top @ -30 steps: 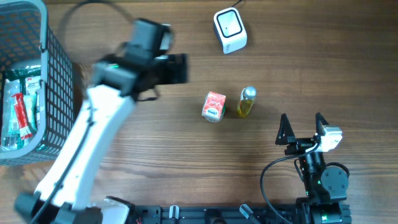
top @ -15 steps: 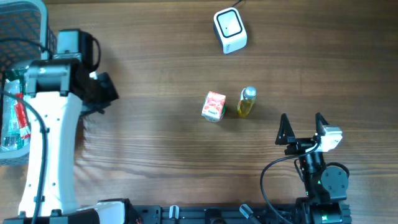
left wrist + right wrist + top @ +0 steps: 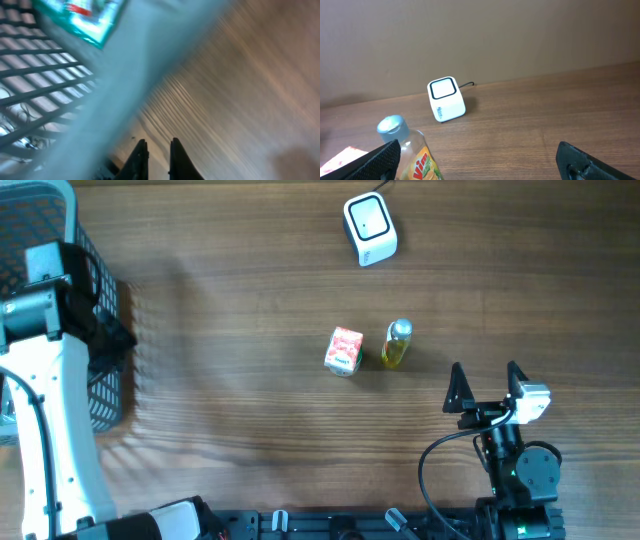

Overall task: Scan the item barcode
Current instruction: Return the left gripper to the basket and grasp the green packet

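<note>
Hovering at basket (image 3: 108,385) rim: left gripper (image 3: 157,150), fingers narrow, empty (view blurred). Right gripper (image 3: 484,370) wide, idle. Carton (image 3: 343,350), bottle (image 3: 396,344) mid-table, apart from scanner (image 3: 369,228). Risk: fingers snag mesh, tipping basket.

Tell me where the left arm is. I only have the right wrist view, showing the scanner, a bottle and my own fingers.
Observer: In the overhead view, the left arm is at the far left, over the mesh basket.
Operator: Is its tool carrying an item?
Observer: No. In its wrist view, which is blurred, the left tool has its fingers close together with nothing between them, next to the basket wall.
</note>
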Controlling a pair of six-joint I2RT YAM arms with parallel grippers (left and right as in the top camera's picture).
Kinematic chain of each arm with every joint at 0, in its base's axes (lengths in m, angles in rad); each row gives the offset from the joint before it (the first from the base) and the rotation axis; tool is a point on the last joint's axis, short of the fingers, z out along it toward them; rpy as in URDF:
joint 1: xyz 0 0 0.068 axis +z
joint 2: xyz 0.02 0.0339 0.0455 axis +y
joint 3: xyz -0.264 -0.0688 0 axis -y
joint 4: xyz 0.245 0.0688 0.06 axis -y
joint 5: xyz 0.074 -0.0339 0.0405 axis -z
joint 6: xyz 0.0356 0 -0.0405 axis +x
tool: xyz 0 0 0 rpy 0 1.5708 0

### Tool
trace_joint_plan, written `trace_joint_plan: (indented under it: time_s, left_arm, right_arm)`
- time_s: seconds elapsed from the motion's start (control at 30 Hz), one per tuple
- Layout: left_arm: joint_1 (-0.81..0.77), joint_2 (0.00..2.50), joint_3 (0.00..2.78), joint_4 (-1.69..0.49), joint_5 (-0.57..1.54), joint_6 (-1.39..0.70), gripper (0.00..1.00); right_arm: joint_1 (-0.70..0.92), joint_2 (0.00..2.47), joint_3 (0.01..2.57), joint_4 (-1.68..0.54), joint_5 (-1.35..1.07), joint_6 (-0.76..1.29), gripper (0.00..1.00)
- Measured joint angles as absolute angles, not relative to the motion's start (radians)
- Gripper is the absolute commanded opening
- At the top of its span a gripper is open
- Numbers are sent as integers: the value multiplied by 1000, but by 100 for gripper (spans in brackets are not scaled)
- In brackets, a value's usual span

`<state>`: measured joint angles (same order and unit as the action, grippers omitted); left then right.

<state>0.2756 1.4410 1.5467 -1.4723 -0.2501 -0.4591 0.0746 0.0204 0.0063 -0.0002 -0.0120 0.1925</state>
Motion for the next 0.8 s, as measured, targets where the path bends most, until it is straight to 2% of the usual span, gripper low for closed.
trace_joint_plan:
  time_s: [0.53,0.63,0.73,0.8]
  left_arm:
    - [345,1398,1547,-1368,-247,-514,15]
    - [349,1398,1547,-1320,-164,-448,31]
    - [349,1398,1548,-1237,-6,-316,60]
    - [349,1398,1560,-1174,67,-242,61]
  right_arm:
    - [75,20,6,0,-12,192,100]
    - [75,20,6,0,-12,192,100]
    - [75,20,6,0,-12,192,99]
    - [75,20,6,0,-12,193,100]
